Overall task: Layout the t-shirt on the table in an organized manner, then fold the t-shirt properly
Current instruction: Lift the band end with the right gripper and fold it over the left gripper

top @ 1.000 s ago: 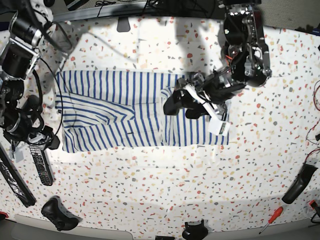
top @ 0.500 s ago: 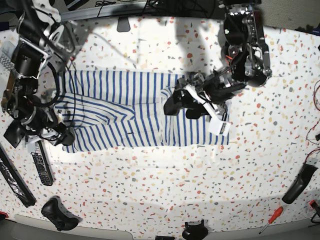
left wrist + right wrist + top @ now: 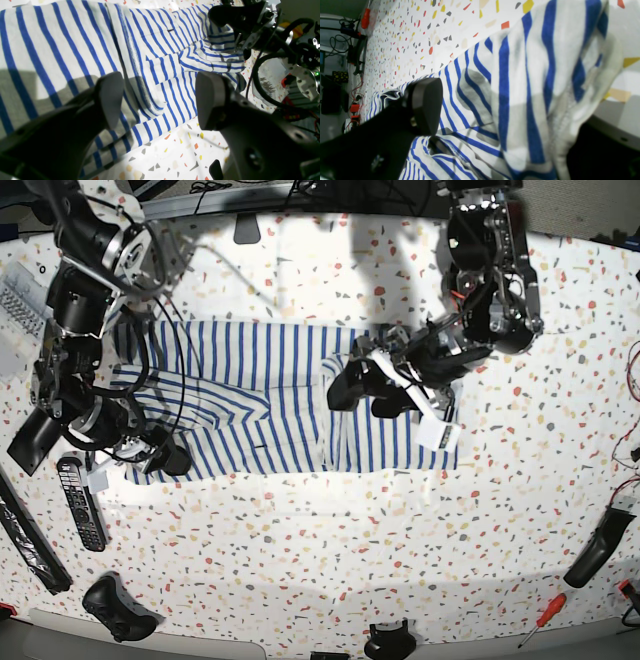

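up close, the left gripper (image 3: 157, 100) stands part open over the t-shirt (image 3: 280, 400), both dark fingers (image 3: 110, 97) clear of the cloth, holding nothing. the right gripper (image 3: 160, 455) is spread wide at the shirt's other end, low over its striped edge. the shirt lies partly folded on the speckled table (image 3: 330, 550). a remote (image 3: 82, 502) lies just beside the right arm.

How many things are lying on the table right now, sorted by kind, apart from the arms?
Striped t-shirt: 1
Remote control: 1
Black game controllers, near edge: 2
Red-handled screwdriver: 1
Black handle-shaped object, right edge: 1
Long black bar, left edge: 1
Keyboard, left edge: 1
Total: 8 on the table
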{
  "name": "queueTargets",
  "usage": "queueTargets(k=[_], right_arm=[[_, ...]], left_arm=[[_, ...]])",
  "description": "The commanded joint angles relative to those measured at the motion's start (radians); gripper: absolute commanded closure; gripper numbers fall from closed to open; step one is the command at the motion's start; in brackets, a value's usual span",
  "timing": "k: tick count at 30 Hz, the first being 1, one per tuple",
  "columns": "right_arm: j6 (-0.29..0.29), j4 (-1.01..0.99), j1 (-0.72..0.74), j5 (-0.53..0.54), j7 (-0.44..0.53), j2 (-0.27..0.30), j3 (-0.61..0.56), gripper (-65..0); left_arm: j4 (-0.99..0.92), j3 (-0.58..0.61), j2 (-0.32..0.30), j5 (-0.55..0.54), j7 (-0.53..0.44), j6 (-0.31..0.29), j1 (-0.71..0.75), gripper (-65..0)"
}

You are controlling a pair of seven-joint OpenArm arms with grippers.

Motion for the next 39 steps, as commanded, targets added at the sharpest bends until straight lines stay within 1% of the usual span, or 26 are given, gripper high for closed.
queueTargets(k=[1, 3, 5, 6, 9, 10, 13, 16, 19, 22, 25, 26, 28, 30, 33, 37, 39], right_arm=[[0.005, 0.006, 0.017, -0.004, -0.026, 0.006, -0.002, -44.0], [0.005, 0.006, 0.017, -0.004, -0.026, 0.006, -0.002, -38.0], [0.005, 0.006, 0.017, -0.004, -0.026, 0.006, -0.002, -27.5], [0.005, 0.006, 0.017, -0.004, -0.025, 0.006, -0.002, -21.6], [0.005, 0.008, 0.022, -0.004, -0.025, 0.009, -0.002, -3.5], [0.005, 0.008, 0.027, -0.005, -0.025, 0.012, -0.002, 0.0], [0.005, 0.008, 0.051, -0.005, -0.025, 0.026, -0.002, 0.0], [0.005, 0.008, 0.084, -0.005, -0.031, 0.039, -0.002, 0.0], [0.005, 0.008, 0.120, -0.003, -0.051, 0.042, -0.002, 0.0], [0.005, 0.008, 0.152, 0.012, -0.090, 0.039, -0.002, 0.0], [0.005, 0.008, 0.175, 0.100, -0.161, 0.031, -0.002, 0.0], [0.005, 0.008, 0.180, 0.121, -0.165, 0.025, -0.002, 0.0], [0.005, 0.008, 0.186, 0.143, -0.165, 0.014, -0.002, 0.0], [0.005, 0.009, 0.186, 0.150, -0.165, -0.003, -0.002, 0.0], [0.005, 0.009, 0.186, 0.149, -0.168, -0.030, -0.002, 0.0], [0.005, 0.009, 0.186, 0.149, -0.168, -0.061, -0.002, 0.0], [0.005, 0.009, 0.186, 0.149, -0.171, -0.073, -0.002, 0.0]], left_arm=[[0.016, 0.003, 0.019, -0.023, -0.020, -0.011, -0.013, -41.7], [0.016, 0.003, 0.019, -0.016, -0.020, -0.012, -0.013, -41.7], [0.016, 0.003, 0.001, 0.020, -0.021, -0.020, -0.019, -41.7], [0.016, 0.003, -0.019, 0.030, -0.021, -0.021, -0.023, -41.7], [0.016, 0.003, -0.105, 0.030, -0.019, -0.019, -0.038, -41.7], [0.016, 0.003, -0.134, 0.029, -0.019, -0.019, -0.039, -41.7], [0.016, 0.003, -0.204, 0.030, -0.019, -0.018, -0.031, -41.7], [0.016, 0.003, -0.233, 0.031, -0.020, -0.018, -0.027, -41.7], [0.016, 0.003, -0.227, 0.058, -0.034, -0.018, -0.027, -41.7], [0.016, 0.003, -0.221, 0.171, -0.085, -0.018, -0.026, -41.7], [0.016, 0.003, -0.222, 0.263, -0.121, -0.017, -0.026, -41.7], [0.016, 0.003, -0.222, 0.275, -0.126, -0.016, -0.027, -41.7], [0.015, 0.003, -0.222, 0.277, -0.127, 0.018, -0.027, -41.7], [0.015, 0.003, -0.222, 0.278, -0.131, 0.036, -0.025, -41.7], [0.015, 0.003, -0.222, 0.298, -0.143, 0.039, -0.014, -41.7], [0.015, 0.003, -0.222, 0.380, -0.200, 0.051, 0.032, -41.7], [0.015, 0.003, -0.222, 0.381, -0.217, 0.058, 0.055, -41.7]])
